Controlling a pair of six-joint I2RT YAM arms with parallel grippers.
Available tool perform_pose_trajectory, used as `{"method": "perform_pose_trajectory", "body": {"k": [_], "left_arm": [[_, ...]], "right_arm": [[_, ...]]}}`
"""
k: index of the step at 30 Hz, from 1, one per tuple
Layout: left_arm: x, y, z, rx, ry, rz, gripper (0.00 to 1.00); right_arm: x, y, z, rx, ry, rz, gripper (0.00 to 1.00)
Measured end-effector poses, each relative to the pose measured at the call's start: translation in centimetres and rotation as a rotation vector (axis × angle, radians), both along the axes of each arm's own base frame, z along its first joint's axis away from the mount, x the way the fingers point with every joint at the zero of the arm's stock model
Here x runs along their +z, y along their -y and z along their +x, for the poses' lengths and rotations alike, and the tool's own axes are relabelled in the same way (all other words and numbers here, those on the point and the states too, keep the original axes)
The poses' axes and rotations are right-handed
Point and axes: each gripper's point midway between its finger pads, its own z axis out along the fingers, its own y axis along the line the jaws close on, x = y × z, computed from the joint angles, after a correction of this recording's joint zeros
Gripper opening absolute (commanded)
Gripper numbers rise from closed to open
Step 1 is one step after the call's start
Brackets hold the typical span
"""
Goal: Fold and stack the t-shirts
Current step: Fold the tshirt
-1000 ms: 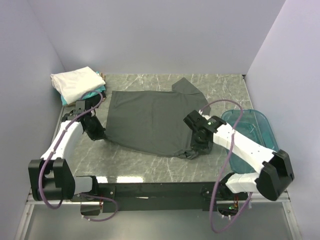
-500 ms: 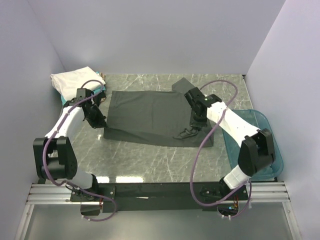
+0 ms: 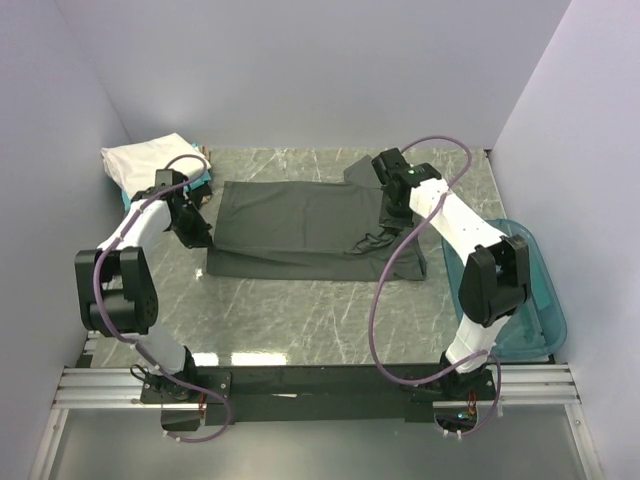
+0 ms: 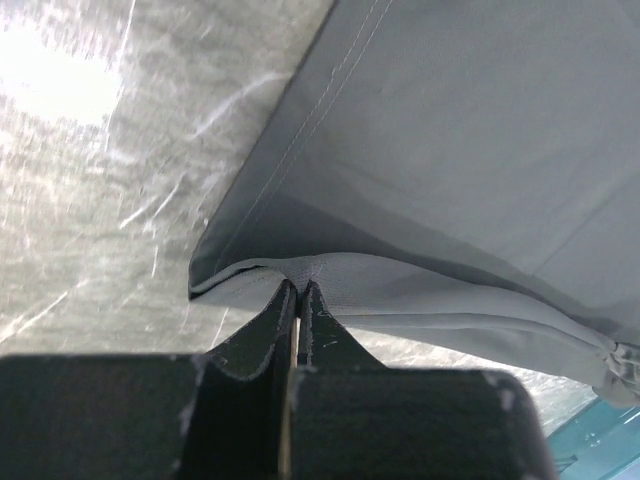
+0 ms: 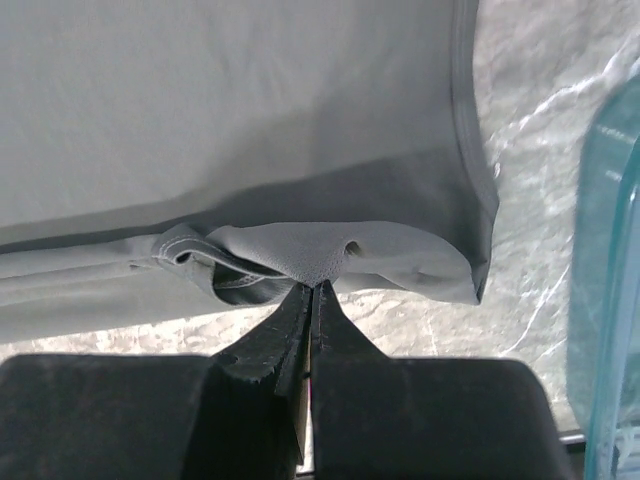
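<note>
Across the middle of the surface (image 3: 300, 310) the grey shirt (image 3: 300, 215) lies as a band, much narrower than a second ago. Its near edge then reached far toward the arms' bases. Both arms have since stretched out and carried that edge toward the far wall, so the cloth now doubles over along a crease on the near side.

The left fingers (image 4: 260, 335) are closed on the stitched hem corner, and the right fingers (image 5: 275, 340) are pinched shut on a bunched seam at the other end. Both wrist views show the gripped cloth lifted off the layer beneath. The lengthwise fold looks under way but not yet laid flat, and the carried edge seems short of the far edge.

The shirt's long axis runs left to right. Its hem is at the left and its shoulder end at the right, where a sleeve (image 3: 362, 170) sticks out at the far corner.

The stack (image 3: 150, 165) waits at the far left, white on top, and the tub (image 3: 545, 300) sits well to the right.
</note>
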Motion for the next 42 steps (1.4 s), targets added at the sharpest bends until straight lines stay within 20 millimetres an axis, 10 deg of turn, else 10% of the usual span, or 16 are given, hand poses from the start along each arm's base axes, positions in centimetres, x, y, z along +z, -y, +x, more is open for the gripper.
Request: {"method": "perform_pose_trajectory", "body": {"k": [24,28,31,42], "left_arm": [[-2.3,-0.4,3.6,0.000,-0.030,0.008,0.12],[-2.1,-0.8,4.1,-0.004,-0.017,0.029,0.61],[-1.9,-1.2,4.4,0.003,-0.009,0.048,0.73],[1.2,-0.9,4.6,0.003,0.109,0.087,0.80]], "right_arm": [[-3.2,0.8,3.8,0.041,-0.077,-0.059,0.00],[-3.5,0.6,5.1,0.046,-0.071,-0.052,0.38],[-3.3,0.3,5.9,0.059,-0.063,-0.031,0.62],[-1.7,-0.6,4.8,0.085,0.009,0.069,0.70]]}}
